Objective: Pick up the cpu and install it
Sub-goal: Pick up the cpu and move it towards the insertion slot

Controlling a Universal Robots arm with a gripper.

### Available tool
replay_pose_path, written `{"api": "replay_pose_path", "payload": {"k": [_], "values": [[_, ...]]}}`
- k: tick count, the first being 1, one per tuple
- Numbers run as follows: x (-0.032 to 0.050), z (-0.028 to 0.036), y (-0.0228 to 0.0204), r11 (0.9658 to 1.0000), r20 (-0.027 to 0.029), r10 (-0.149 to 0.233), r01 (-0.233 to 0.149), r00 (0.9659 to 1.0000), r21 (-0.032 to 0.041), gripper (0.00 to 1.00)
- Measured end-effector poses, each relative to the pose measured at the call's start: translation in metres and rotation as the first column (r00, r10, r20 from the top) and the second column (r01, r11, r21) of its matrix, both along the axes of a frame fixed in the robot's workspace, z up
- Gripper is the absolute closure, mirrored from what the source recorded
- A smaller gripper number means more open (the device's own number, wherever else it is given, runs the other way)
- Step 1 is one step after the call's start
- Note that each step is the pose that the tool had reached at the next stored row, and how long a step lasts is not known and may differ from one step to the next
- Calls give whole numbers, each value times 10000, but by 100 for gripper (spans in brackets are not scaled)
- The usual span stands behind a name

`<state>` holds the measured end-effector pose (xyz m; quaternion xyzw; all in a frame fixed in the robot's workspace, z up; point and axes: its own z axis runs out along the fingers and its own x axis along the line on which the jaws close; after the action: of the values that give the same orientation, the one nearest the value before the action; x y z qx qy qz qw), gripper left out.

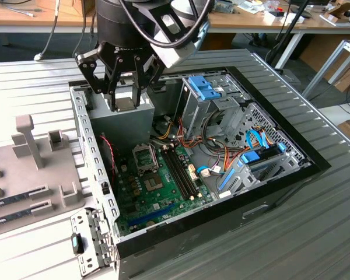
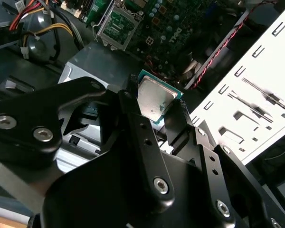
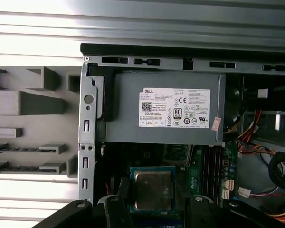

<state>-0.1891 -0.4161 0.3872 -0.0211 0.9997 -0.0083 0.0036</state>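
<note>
So the claw [image 1: 125,100] is clamped on the cpu [image 3: 153,190], probably above the power supply [image 3: 161,107]; in the exterior view the socket [image 1: 144,156] is around 5 o'clock.

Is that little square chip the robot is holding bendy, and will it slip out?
Probably stiff: the cpu looks flat, with a metal top, and sits straight between the fingers. It likely weighs little, being thin. It might slip, since the fingers pinch just its narrow edges.
</note>
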Motion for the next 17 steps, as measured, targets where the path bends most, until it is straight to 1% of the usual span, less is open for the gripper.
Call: {"api": "replay_pose_path", "payload": {"k": [8,17], "values": [[85,-9,-16,10000,0,0,0,10000,0,53],[205,-19,-33,10000,0,0,0,10000,0,53]]}}
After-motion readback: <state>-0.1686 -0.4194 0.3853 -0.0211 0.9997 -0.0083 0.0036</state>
